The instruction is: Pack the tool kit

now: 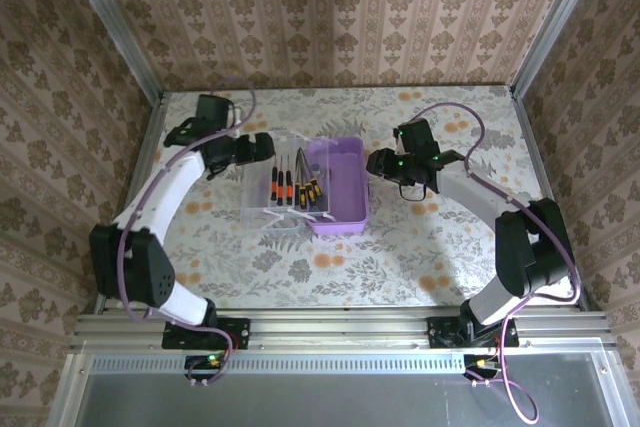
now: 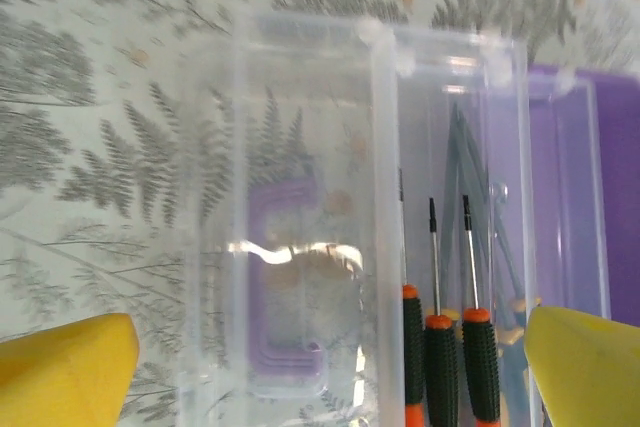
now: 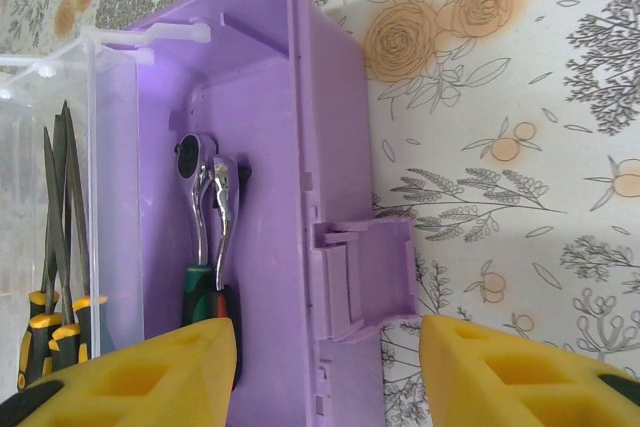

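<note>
- We are seeing the purple case (image 1: 348, 182) sitting open near the middle of the flower-patterned table (image 1: 440, 247), with its clear lid (image 1: 255, 182) lying flat just to its left.
- We are counting several screwdrivers (image 1: 283, 187) with black-and-orange grips lying side by side on the clear plastic, shafts pointing away from the arm bases.
- We are finding the left gripper (image 1: 256, 147) hanging over the far left corner of the lid, with its arm curving in from the left.
- In the left wrist view we are looking down through the clear lid (image 2: 290, 147) at its purple handle (image 2: 285, 287), with three of the screwdrivers (image 2: 440, 347) just to the right of it.
- We are seeing the left gripper (image 2: 330, 367) with its yellow pads (image 2: 70, 367) spread wide apart at the two lower corners, holding nothing.
- We are finding the right gripper (image 1: 380, 162) just beside the case's right wall, towards its far end.
- In the right wrist view we are looking into the purple case (image 3: 270, 147), where two chrome ratchet wrenches (image 3: 210, 197) are lying against the floor.
- We are noticing the latch (image 3: 365, 277) sticking out from the case's outer wall.
- We are seeing the right gripper (image 3: 330, 367) with its pads (image 3: 150, 367) apart and gripping nothing, one over the case's inside and the other over the table; the wall and latch are showing between them.
- We are spotting yellow-handled tools (image 3: 55, 322) lying on the clear part at the left edge of that view.
</note>
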Robot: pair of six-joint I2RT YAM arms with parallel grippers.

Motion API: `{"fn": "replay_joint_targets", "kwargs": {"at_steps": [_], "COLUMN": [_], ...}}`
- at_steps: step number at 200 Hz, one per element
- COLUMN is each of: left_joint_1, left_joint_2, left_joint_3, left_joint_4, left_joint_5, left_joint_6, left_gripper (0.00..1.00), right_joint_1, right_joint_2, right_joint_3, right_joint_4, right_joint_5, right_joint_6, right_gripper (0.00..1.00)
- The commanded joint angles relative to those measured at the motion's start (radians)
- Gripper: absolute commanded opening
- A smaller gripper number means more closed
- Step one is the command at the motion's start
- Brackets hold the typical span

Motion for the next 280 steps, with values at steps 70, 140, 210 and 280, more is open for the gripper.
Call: {"fn": "replay_joint_targets", "kwargs": {"at_steps": [70, 140, 210, 280], "left_joint_1": [0.246, 0.248, 0.230, 0.163], "left_joint_2": [-0.290, -0.085, -0.002, 0.051], "left_joint_3": [-0.581, -0.570, -0.590, -0.546], "left_joint_4": [0.313, 0.524, 0.585, 0.522], "left_joint_5": [0.132, 0.354, 0.364, 0.253], "left_joint_6": [-0.317, -0.229, -0.166, -0.110], "left_gripper": [0.38, 0.36, 0.26, 0.21], "right_joint_1": [-0.031, -0.077, -0.092, -0.093], "right_joint_2": [-0.033, 0.012, 0.121, 0.189], "right_joint_3": [-0.048, -0.071, -0.051, -0.039], "right_joint_4": [0.000, 0.005, 0.062, 0.090], "right_joint_5": [0.001, -0.040, -0.098, -0.126], "right_joint_6": [-0.058, -0.050, -0.029, -0.019], "right_gripper": [0.50, 0.44, 0.41, 0.40]}}
